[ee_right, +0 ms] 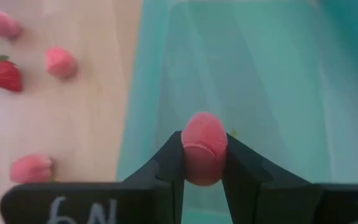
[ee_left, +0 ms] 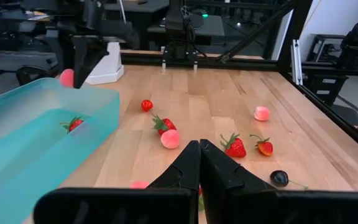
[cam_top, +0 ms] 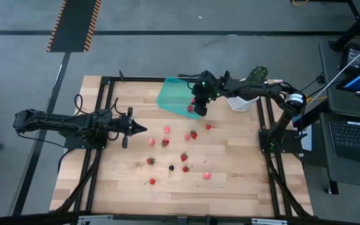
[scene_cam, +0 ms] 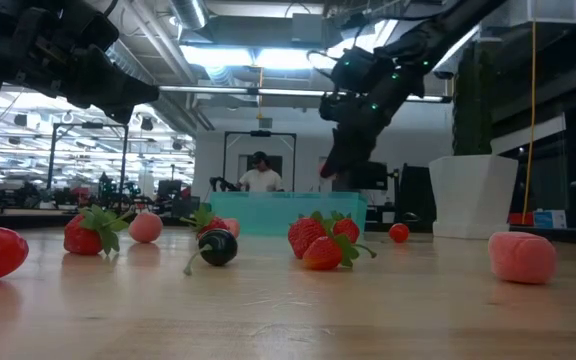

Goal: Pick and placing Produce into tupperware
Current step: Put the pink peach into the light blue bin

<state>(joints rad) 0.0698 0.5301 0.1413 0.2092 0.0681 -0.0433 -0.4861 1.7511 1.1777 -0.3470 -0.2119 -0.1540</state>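
The teal tupperware (cam_top: 175, 97) stands at the table's far middle, with one red strawberry (ee_left: 74, 124) lying inside it. My right gripper (cam_top: 196, 107) hangs over the tupperware's right part (ee_right: 260, 68), shut on a pale pink berry (ee_right: 204, 134). Several red and pink berries (cam_top: 193, 134) and one dark berry (cam_top: 171, 167) lie loose on the wooden table. My left gripper (cam_top: 141, 130) waits shut at the table's left, its fingertips (ee_left: 199, 152) empty. My right gripper pinches the pale pink berry by its two opposite sides (ee_right: 188, 149) between its two fingers. The fingers slant downward from the table's right. The berry's rounded end sticks out past the fingertips. It is lifted clear, above the tupperware's floor.
A white pot (cam_top: 243, 102) with a green plant stands right of the tupperware, under my right arm. Black frame rails (cam_top: 264, 125) run along the table's left and right sides. A person (scene_cam: 260, 175) stands far behind the table.
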